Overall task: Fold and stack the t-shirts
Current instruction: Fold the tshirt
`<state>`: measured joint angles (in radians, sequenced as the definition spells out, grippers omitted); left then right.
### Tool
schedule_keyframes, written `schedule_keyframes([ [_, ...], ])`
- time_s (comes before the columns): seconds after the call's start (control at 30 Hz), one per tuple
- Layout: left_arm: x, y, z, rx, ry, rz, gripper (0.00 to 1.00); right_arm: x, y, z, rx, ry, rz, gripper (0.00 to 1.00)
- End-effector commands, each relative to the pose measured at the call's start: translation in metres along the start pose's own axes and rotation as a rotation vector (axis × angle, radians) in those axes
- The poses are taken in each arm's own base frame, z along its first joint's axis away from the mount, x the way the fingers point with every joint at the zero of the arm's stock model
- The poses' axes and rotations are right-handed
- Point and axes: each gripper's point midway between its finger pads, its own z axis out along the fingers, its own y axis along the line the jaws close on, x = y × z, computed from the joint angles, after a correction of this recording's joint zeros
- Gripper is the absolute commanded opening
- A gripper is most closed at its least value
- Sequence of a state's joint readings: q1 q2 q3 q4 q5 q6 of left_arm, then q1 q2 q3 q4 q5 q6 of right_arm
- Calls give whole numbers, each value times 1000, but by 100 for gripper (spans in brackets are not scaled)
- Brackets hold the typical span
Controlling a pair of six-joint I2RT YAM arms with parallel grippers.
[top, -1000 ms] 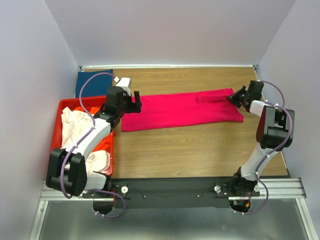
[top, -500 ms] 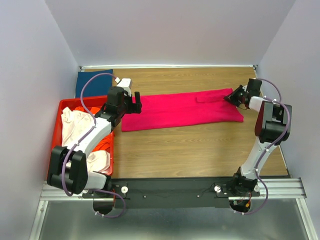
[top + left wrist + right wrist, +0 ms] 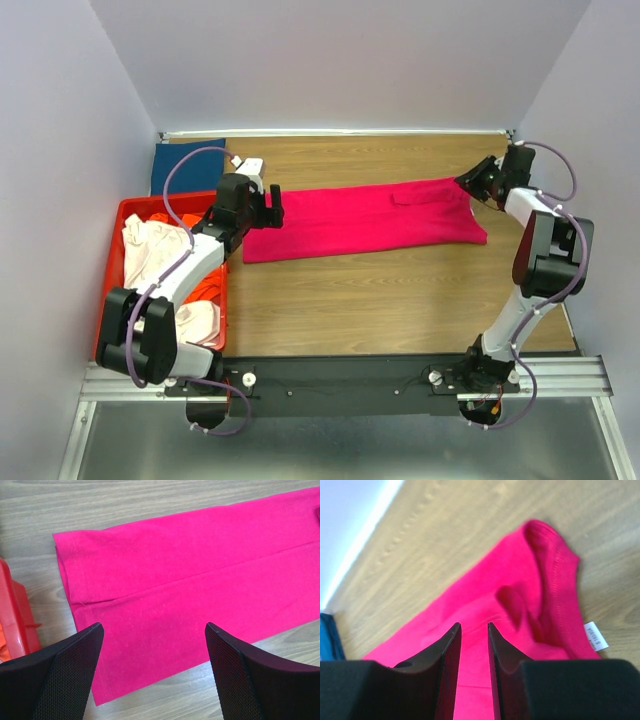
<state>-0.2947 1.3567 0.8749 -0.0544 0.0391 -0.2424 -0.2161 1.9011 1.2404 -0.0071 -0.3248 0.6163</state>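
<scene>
Since the job is to fold and stack, I read each position by its purpose, working left to right. The crate (image 3: pixel 150 203) at the left edge holds the waiting stock: a cream shirt (image 3: pixel 148 250) and an orange shirt (image 3: pixel 205 285), both crumpled. Beyond it, in the far left corner of the surface (image 3: pixel 380 300), the blue shirt (image 3: pixel 185 165) lies flat. I judge that this marks the spot for the stack.

The left end effector (image 3: pixel 153 630) hovers over the left end of the pink shirt (image 3: pixel 370 218) with its fingers spread wide and gripping nothing. The hem sits between and below the two pads, a placement that suits coming down on that end.

The pink shirt lies mid-surface as a long narrow strip running left to right. A lengthwise edge down its middle shows the sides are already turned in. What remains, in my judgement, is the crosswise fold and the transfer to the stack.

The right end effector (image 3: pixel 473 627) sits at the far right corner of the strip, by the collar (image 3: pixel 565 580) and its white label (image 3: pixel 594 636). Its fingers are drawn close, leaving a narrow slit with pink showing through. I cannot tell whether cloth is caught between them. I judge that this corner is the handle for carrying the collar end over toward the hem.
</scene>
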Motion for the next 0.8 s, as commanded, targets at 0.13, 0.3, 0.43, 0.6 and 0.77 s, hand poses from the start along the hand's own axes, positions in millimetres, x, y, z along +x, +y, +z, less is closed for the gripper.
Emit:
schedule_keyframes([
  [0.13,-1,-1,0,3,17,12,90,-17,69,-21,-346,-74,35,34],
  [0.3,2,0,1,-1,25,14,90,20,77,-6,-561,56,144,34],
  [0.43,3,2,3,-10,32,16,90,32,65,6,-562,72,120,34],
  [0.6,7,2,8,-8,51,17,90,47,44,37,-535,126,154,34],
  [0.77,14,2,11,-2,72,15,90,51,28,66,-504,136,183,35],
])
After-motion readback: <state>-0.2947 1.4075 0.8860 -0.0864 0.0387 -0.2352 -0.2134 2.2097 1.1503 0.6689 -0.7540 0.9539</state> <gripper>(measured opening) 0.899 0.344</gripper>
